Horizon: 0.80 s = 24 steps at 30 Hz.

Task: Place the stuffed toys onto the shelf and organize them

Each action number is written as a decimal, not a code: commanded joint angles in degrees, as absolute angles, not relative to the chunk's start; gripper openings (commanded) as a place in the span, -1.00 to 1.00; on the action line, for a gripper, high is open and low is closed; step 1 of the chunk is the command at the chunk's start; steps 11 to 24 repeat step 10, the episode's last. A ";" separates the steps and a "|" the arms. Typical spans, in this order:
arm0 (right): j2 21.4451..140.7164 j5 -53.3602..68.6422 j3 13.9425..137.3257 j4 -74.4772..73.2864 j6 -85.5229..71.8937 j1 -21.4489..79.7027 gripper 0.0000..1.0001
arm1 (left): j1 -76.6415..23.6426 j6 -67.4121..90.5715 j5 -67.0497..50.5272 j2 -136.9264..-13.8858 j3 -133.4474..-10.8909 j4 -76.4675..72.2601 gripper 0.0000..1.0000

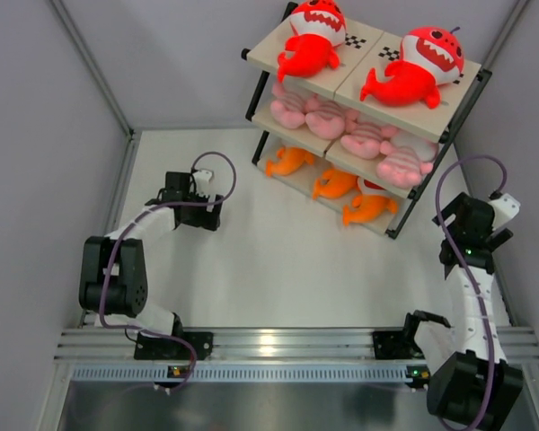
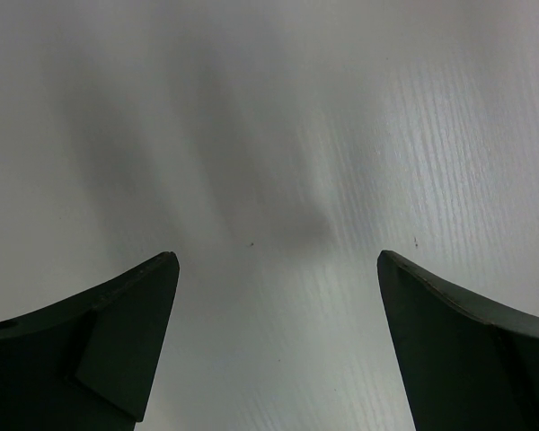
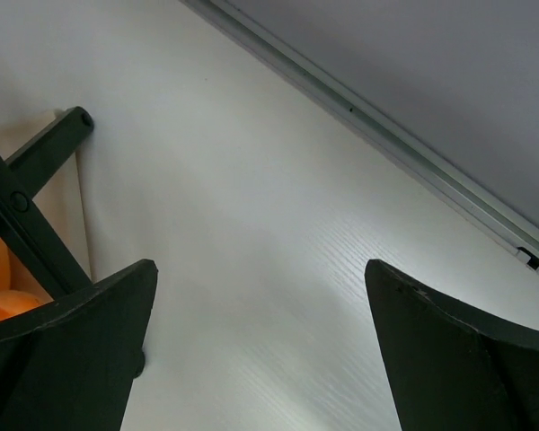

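Observation:
The shelf [image 1: 458,112] stands at the back right of the table. Two red sharks [image 1: 310,40] [image 1: 418,67] lie on its checkered top boards. Several pink striped plushies [image 1: 368,139] fill the middle tier, and three orange sharks [image 1: 334,184] lie on the bottom tier. My left gripper [image 1: 207,211] [image 2: 277,256] hovers open over bare table, left of the shelf, holding nothing. My right gripper [image 1: 467,235] [image 3: 259,263] is open and empty just right of the shelf's near corner. Its view shows a black shelf leg [image 3: 36,233] and a bit of an orange shark [image 3: 4,301].
Grey walls enclose the white table on the left, back and right. A metal strip [image 3: 386,126] runs along the foot of the right wall, close to my right gripper. An aluminium rail [image 1: 278,346] carries both arm bases at the near edge.

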<state>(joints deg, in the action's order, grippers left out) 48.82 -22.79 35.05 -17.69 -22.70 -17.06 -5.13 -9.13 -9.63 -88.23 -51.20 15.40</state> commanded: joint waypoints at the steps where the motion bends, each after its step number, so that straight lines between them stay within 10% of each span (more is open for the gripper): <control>1: 45.89 -24.00 34.90 -11.96 -23.82 -17.75 0.99 | -5.27 -7.03 -11.42 -88.59 -51.06 9.05 0.96; 24: 45.35 -27.69 37.52 -14.50 -27.07 -17.75 0.99 | -5.27 -7.29 -11.60 -90.00 -50.71 9.05 0.96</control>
